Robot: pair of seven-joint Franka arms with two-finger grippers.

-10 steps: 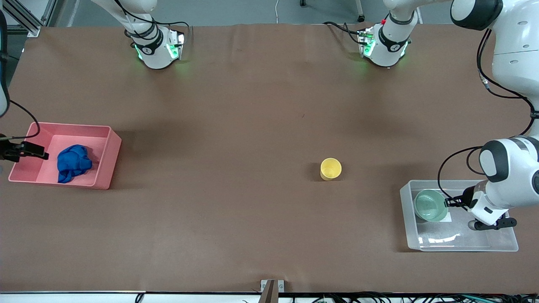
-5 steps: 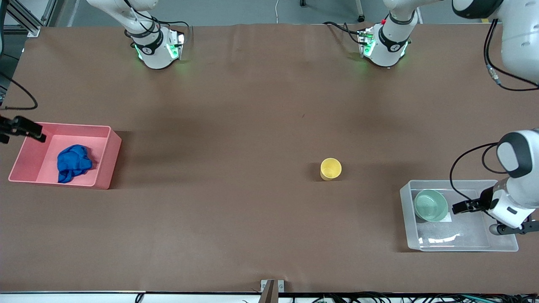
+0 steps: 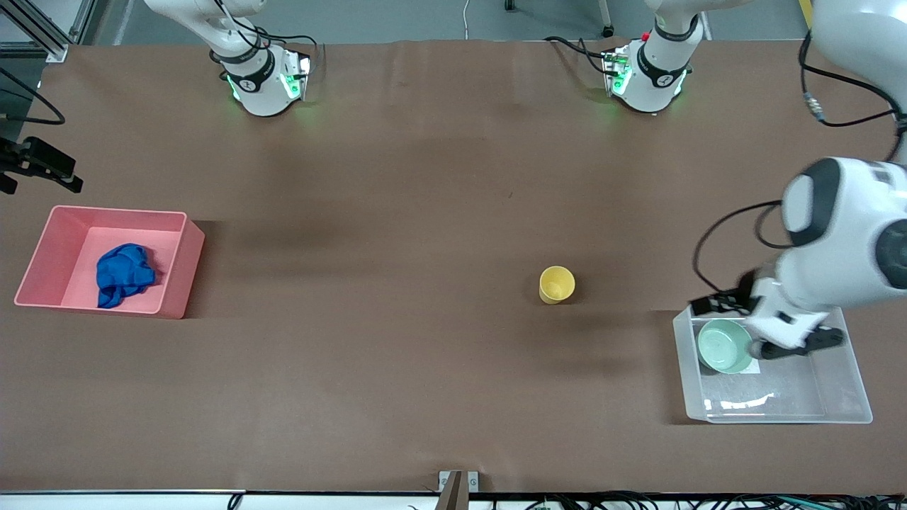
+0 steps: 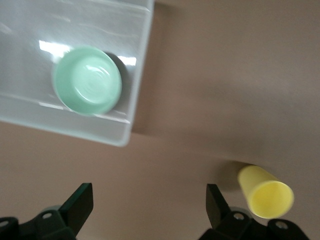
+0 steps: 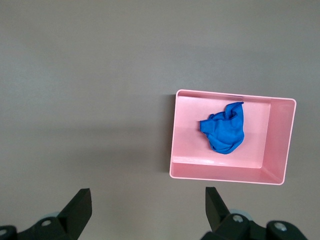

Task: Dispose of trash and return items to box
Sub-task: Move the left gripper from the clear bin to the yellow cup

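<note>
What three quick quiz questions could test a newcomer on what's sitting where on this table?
1. True or false: the blue cloth wad lies in the pink bin.
2. What holds the mint-green bowl? A) pink bin B) clear tub C) bare table
3. Fill in: the yellow cup stands on the ____.

Key: 1 true. 2 B. 3 table; the open left gripper hangs near it, the open right gripper empty.

Pink bin (image 3: 181, 263) — at the right arm's table end.

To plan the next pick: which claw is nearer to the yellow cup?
Left. The left claw is over the clear tub's rim, near the yellow cup; the right claw is by the pink bin.
</note>
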